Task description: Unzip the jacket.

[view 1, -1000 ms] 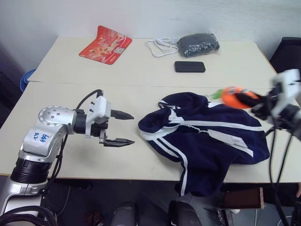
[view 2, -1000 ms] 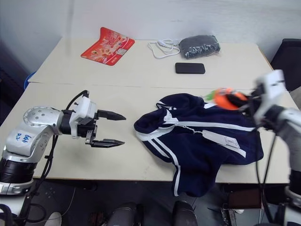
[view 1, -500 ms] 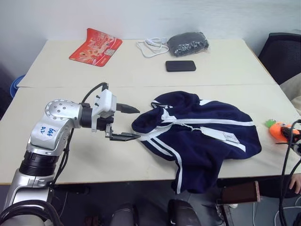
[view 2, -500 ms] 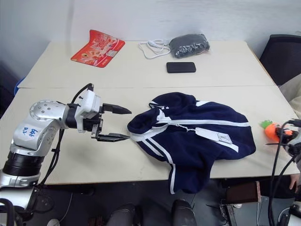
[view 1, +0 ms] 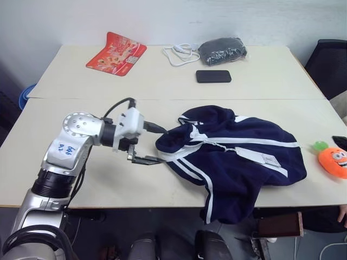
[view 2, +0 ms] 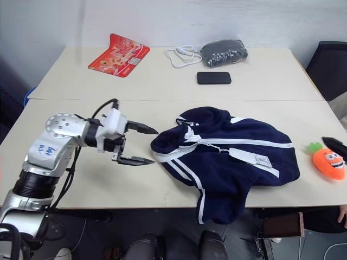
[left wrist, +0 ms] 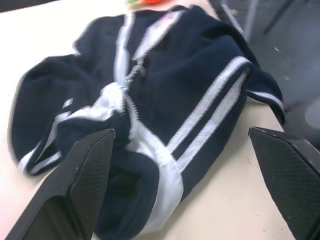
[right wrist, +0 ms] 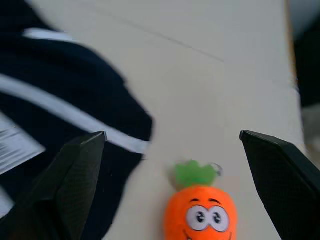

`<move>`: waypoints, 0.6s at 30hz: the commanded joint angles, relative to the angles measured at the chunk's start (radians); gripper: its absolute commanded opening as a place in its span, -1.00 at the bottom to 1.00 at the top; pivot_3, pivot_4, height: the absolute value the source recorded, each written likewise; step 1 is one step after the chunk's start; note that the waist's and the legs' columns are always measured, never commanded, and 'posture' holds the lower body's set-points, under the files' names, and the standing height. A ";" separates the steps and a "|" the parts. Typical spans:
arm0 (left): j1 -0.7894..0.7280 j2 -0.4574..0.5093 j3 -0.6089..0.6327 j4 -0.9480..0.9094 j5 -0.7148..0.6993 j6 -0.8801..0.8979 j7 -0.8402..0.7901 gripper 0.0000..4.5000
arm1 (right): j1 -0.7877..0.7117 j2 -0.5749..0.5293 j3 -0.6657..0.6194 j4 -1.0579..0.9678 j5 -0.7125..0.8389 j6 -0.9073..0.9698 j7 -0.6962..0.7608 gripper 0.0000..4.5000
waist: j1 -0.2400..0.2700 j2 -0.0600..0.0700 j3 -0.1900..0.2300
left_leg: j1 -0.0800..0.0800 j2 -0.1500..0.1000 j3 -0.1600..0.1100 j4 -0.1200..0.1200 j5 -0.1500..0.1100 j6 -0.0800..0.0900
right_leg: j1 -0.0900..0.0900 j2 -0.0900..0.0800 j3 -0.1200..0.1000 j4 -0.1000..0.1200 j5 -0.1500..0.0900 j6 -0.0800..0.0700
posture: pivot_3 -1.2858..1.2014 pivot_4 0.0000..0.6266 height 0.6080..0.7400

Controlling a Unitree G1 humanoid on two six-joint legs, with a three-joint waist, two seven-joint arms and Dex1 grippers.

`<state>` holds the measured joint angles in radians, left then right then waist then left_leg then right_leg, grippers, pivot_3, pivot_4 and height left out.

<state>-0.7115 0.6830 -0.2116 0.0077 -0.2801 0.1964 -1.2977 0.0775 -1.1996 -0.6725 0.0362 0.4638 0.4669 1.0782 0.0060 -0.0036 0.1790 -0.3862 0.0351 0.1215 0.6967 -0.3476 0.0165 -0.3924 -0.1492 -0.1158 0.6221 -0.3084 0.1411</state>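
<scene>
Jacket (view 1: 238, 157) lies crosswise, hood toward open left gripper (view 1: 154, 144).

Navy hooded jacket (view 1: 238, 154) with white stripes lies crumpled, zipped up, its collar right by the left gripper's (view 1: 154, 145) open jaws.

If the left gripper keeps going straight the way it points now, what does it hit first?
Most likely the jacket: the open left gripper points at its collar end, where the white zipper starts. Its fingertips look about level with the fabric's edge.

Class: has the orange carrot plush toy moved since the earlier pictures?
Yes. The orange carrot plush toy went from above the navy hooded jacket to the tabletop beside it, near the table's right end.
</scene>
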 commanded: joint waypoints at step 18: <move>-0.195 -0.310 -0.240 0.557 0.353 -0.562 0.003 1.00 | 0.194 0.027 0.202 -0.111 -0.454 -0.472 0.031 0.99 | 0.013 -0.003 0.002 | -0.002 -0.002 -0.001 0.002 -0.001 0.003 | 0.000 -0.002 -0.001 -0.001 0.001 0.002 | 0.03 -0.52 1.00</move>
<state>-0.8918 0.3771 -0.4517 0.5549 0.0603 -0.3427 -1.3118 0.2951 -1.1859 -0.4818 -0.0504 0.0107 -0.0171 1.1486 0.0195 -0.0064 0.1805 -0.3879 0.0333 0.1209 0.6991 -0.3485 0.0190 -0.3927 -0.1508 -0.1165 0.6212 -0.3074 0.1430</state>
